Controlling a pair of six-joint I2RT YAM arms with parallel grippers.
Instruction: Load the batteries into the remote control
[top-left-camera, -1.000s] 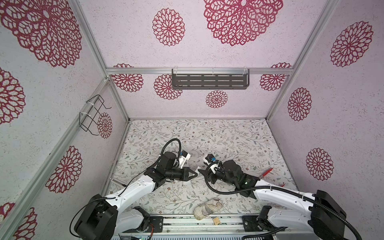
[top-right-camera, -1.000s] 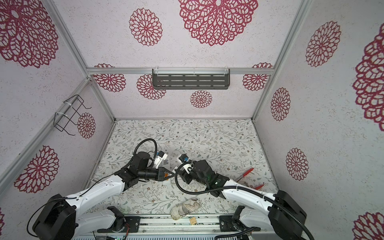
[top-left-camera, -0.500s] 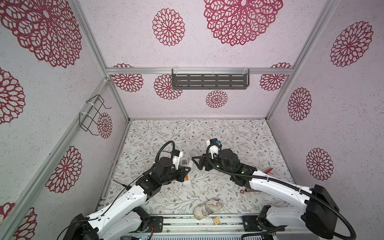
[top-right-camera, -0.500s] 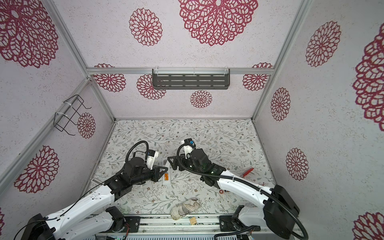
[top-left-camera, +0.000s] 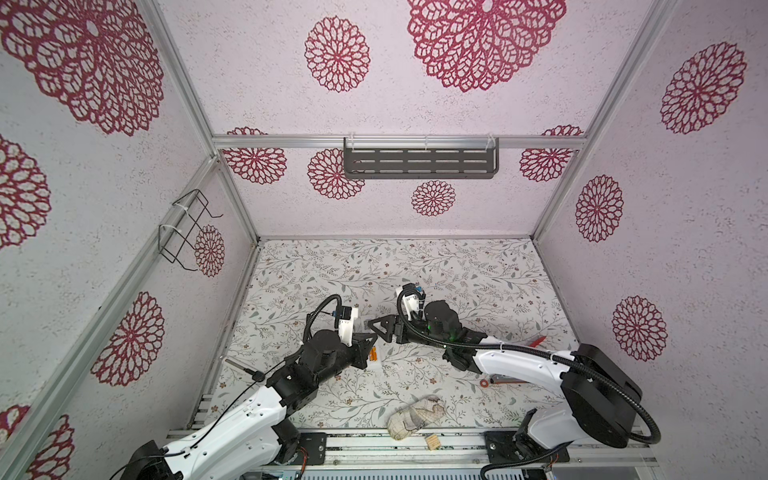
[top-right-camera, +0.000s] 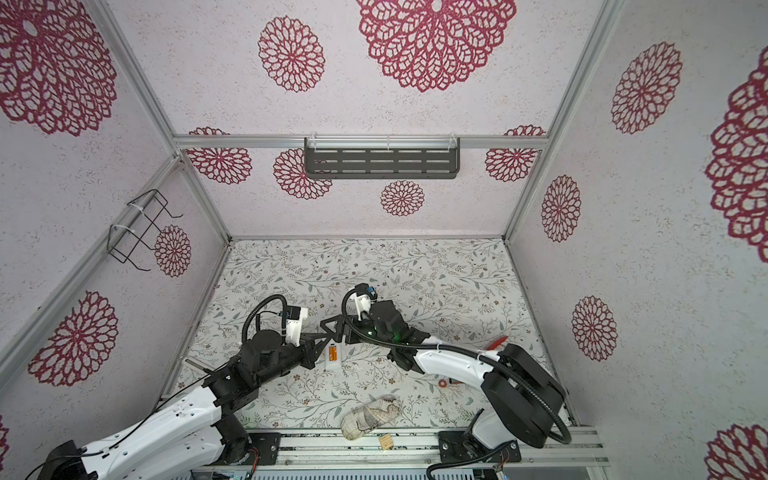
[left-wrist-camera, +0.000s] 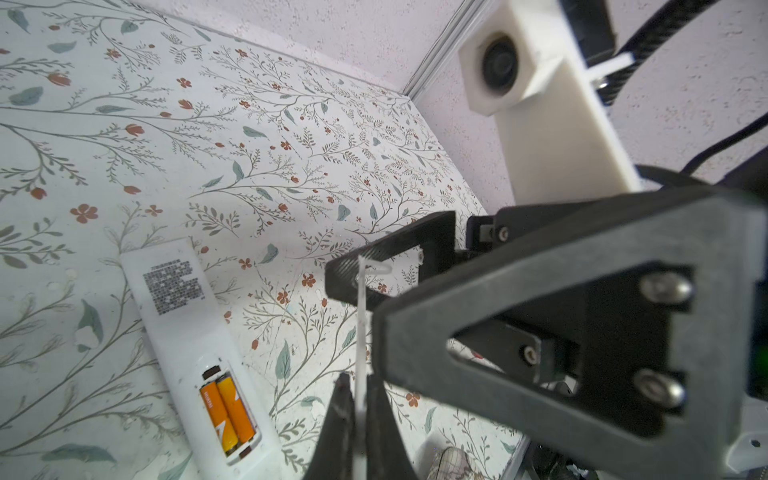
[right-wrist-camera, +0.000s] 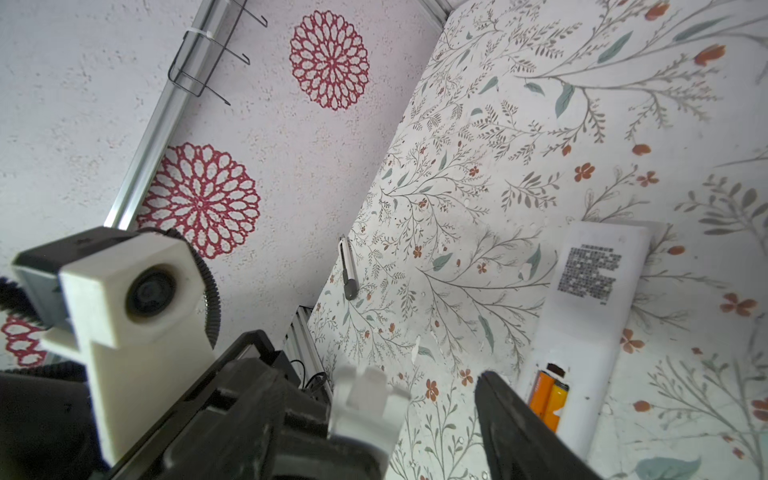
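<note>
The remote control (left-wrist-camera: 183, 316) lies back-up on the flowered table, its QR sticker showing and its compartment uncovered. Both orange batteries (left-wrist-camera: 226, 409) sit side by side in that compartment. They also show in the right wrist view, batteries (right-wrist-camera: 548, 399) in the remote control (right-wrist-camera: 590, 316), and in both top views, batteries (top-left-camera: 373, 354) (top-right-camera: 332, 353). My left gripper (left-wrist-camera: 359, 380) (top-left-camera: 370, 338) is shut on a thin white plastic cover piece (left-wrist-camera: 360, 316) (right-wrist-camera: 365, 407), held above the table beside the remote. My right gripper (right-wrist-camera: 415, 399) (top-left-camera: 376, 326) is open, its jaws standing on either side of the cover piece's free end.
A beige patterned cloth bundle (top-left-camera: 415, 415) and a small wooden block (top-left-camera: 433, 441) lie at the table's front edge. A red-brown ring-ended tool (top-left-camera: 496, 380) and a red item (top-left-camera: 538, 340) lie under the right arm. A dark pen (right-wrist-camera: 348, 270) lies by the left wall.
My right gripper has swung left and toward the back, meeting my left gripper's tip. My left arm has drawn back and risen. The remote with its batteries now shows uncovered in the top views.
</note>
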